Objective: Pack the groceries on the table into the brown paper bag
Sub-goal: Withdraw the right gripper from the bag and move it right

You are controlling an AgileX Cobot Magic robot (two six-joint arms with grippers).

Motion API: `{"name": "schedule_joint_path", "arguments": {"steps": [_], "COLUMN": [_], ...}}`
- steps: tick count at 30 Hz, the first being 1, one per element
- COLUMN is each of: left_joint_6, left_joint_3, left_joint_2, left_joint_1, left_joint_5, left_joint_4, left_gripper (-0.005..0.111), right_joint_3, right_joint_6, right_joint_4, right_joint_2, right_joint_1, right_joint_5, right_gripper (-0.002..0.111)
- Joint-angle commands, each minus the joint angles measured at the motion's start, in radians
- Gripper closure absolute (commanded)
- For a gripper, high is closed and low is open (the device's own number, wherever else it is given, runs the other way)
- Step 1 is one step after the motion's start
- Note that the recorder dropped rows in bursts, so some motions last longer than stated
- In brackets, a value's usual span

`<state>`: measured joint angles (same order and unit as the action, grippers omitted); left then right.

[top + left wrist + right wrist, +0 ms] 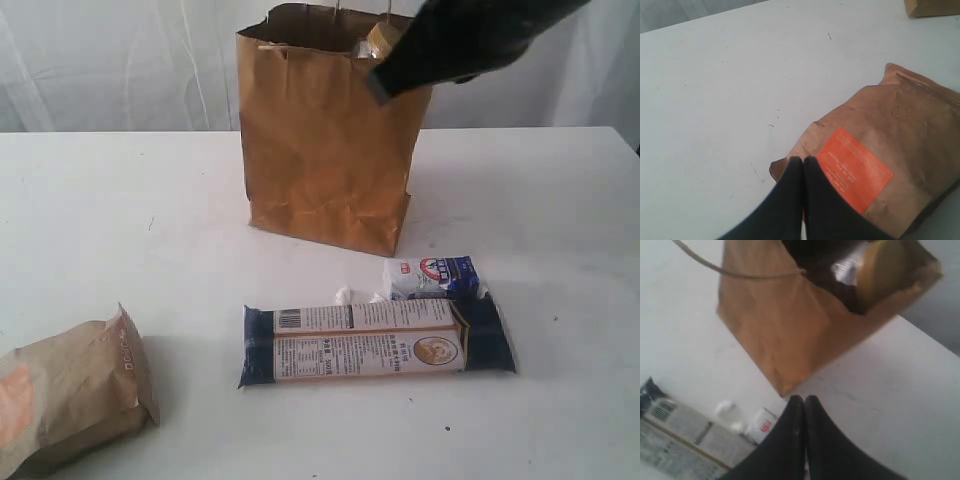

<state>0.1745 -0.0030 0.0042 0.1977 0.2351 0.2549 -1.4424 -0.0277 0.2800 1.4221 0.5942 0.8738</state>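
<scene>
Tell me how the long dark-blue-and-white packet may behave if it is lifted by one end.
The long dark-blue-and-white packet keeps straight edges along its length, so it is probably fairly stiff. Its wrapper looks glossy, so a pinch may slip. Lying flat on the table, it should slide when pushed rather than roll.

Upright brown paper bag [320, 160]; pouch [70, 390] outside.
</scene>
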Motion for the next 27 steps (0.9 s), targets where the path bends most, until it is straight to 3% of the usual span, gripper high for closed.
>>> {"name": "schedule_joint_path", "arguments": {"steps": [1, 5, 11, 15, 20, 27], "left_joint_6": [0.0, 0.0, 0.0, 0.0, -0.018, -0.004], "left_joint_3": [0.003, 0.003, 0.003, 0.003, 0.003, 0.003], "left_joint_2": [-0.004, -0.004, -0.004, -0.004, -0.004, -0.004], "left_joint_1": [0.007, 0.007, 0.007, 0.007, 0.007, 0.007], "left_joint_5": [-0.002, -0.002, -0.002, -0.002, -0.002, -0.04], "left_joint_4": [0.003, 0.003, 0.003, 0.003, 0.047, 0.037], "left_gripper": [0.107, 0.107, 0.107, 0.107, 0.107, 0.107], "right_joint_3": [0.001, 0.001, 0.098, 0.248, 0.428, 0.597], "right_joint_6": [-0.071, -0.12, -0.29, -0.449, -0.442, -0.442], "right_joint_4": [0.069, 0.032, -0.28, -0.522, -0.538, -0.556], "right_joint_2": [-0.075, -0.1, -0.159, -0.178, -0.165, -0.136], "right_joint_1": [0.004, 0.004, 0.004, 0.004, 0.004, 0.004], "right_joint_5": [0.171, 0.347, 0.347, 0.188, -0.031, 0.039], "right_gripper": [0.108, 0.108, 0.108, 0.108, 0.108, 0.108]}}
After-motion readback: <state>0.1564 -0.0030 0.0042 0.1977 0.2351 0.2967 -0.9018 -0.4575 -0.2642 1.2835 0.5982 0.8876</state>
